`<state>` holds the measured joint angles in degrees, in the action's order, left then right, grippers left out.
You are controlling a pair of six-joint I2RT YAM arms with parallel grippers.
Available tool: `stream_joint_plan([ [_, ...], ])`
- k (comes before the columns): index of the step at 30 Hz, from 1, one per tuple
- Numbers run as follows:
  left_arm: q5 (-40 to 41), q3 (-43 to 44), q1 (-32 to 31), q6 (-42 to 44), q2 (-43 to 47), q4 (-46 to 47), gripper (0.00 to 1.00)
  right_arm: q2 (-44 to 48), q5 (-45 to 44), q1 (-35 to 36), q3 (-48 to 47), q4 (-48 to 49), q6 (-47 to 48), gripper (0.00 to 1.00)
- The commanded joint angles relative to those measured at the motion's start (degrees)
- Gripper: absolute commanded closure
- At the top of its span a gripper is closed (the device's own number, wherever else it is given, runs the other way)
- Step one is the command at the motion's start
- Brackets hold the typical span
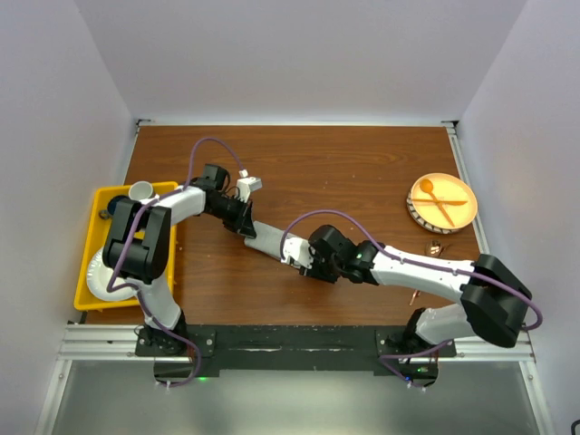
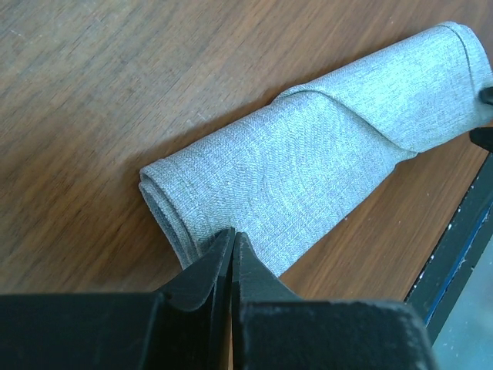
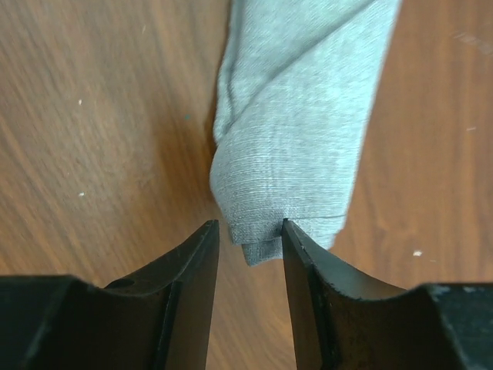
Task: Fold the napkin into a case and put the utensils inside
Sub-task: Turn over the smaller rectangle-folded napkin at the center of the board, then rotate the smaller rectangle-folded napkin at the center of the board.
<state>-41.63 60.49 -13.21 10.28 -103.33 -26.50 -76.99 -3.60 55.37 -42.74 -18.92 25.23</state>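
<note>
Pale walls (image 1: 299, 54) enclose the wood table (image 1: 344, 163); left claw (image 2: 232, 236) pressed together, right claw (image 3: 250, 227) spread round the case (image 2: 323, 154).

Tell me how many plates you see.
2: a white plate in the yellow tray at left, partly under the left arm; an orange plate at right. Others may be hidden.

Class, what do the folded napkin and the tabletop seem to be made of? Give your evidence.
The napkin: woven grey cloth, matte; visible thread weave, soft layered folds. The tabletop: wood or wood-look laminate, faint sheen; brown grain streaks.
</note>
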Motion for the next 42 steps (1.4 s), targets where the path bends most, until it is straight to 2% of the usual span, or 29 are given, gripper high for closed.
stream_joint_plan([
  [1,0.6,-0.1,-0.2,1.4,0.1,-0.1,0.95,-3.0,2.8,-0.3,0.3,2.0,-1.1,0.59],
  [3,-0.1,-0.2,-0.2,1.8,0.4,-0.5,0.94,-5.3,3.3,-0.4,-0.2,2.0,-1.2,0.59],
  [4,-0.6,-0.4,-0.2,2.2,1.4,-0.8,0.92,-6.2,6.6,-0.4,-1.5,0.6,-0.8,0.61],
  [10,-3.9,0.2,-0.2,5.4,5.8,-2.9,0.9,-1.9,11.8,-1.1,-5.8,-3.4,-1.3,0.61],
  [16,-3.5,-0.1,-0.2,7.8,7.8,-6.2,0.9,-1.8,16.3,-8.8,-13.8,-9.3,-1.3,0.61],
  [22,-0.6,-1.1,-0.3,7.5,6.9,-6.5,0.91,-6.2,15.1,-9.1,-10.7,-7.4,3.4,0.67],
  [27,1.9,-2.1,-0.4,6.2,3.9,-5.5,0.92,-9.8,15.5,-9.1,-7.4,-3.9,5.4,0.67],
  [34,3.9,-0.5,-0.4,3.8,-2.2,-2.2,0.94,-15.9,17.2,-6.9,-8.0,-1.6,4.1,0.67],
  [38,4.2,2.7,-0.4,2.6,-6.2,-0.7,0.94,-19.0,18.4,-4.6,-10.1,0.0,0.6,0.62],
  [41,4.5,7.6,-0.5,2.2,-10.1,0.2,0.94,-20.7,19.7,-3.0,-13.2,0.5,-2.8,0.52],
  [42,4.6,11.0,-0.5,2.2,-12.4,0.2,0.93,-21.0,20.9,-2.7,-15.7,0.4,-3.7,0.43],
])
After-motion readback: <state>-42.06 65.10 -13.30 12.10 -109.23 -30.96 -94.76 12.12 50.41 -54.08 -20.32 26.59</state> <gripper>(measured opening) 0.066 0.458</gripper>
